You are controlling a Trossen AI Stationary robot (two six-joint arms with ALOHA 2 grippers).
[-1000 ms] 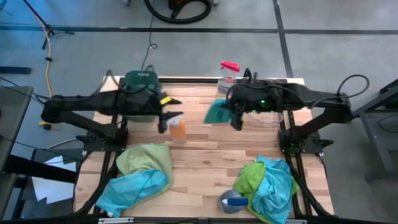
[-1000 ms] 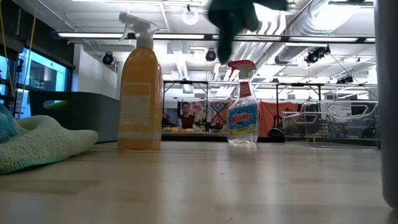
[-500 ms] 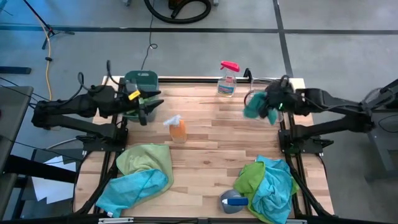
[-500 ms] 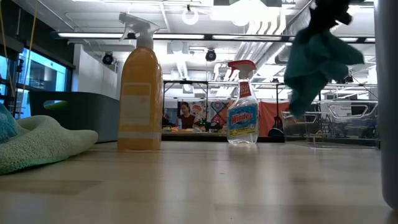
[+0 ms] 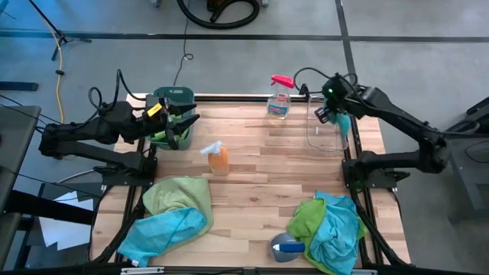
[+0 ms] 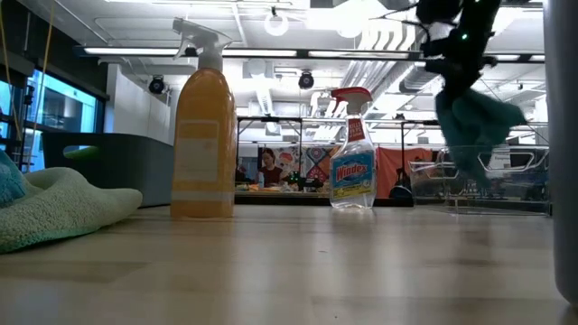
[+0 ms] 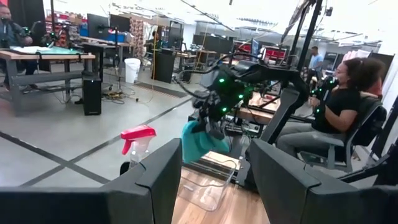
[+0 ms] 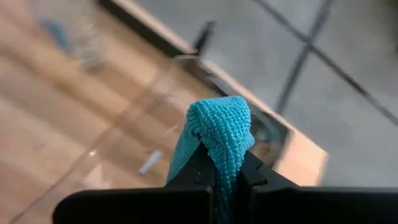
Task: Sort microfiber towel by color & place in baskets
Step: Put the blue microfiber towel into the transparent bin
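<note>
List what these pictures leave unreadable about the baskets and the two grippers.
- Teal-green basket, high view: the left gripper and its arm cover most of the inside, so the contents cannot be fully seen.
- Blue towel, right wrist view: the right gripper hides its lower part.

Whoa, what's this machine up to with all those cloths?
It is sorting towels into tubs by color. The right gripper is shut on a teal towel and holds it above the clear tub at the table's far right corner. The left gripper is open at the green tub, which has a green towel in it. More green and blue towels lie in two heaps near the front.
</note>
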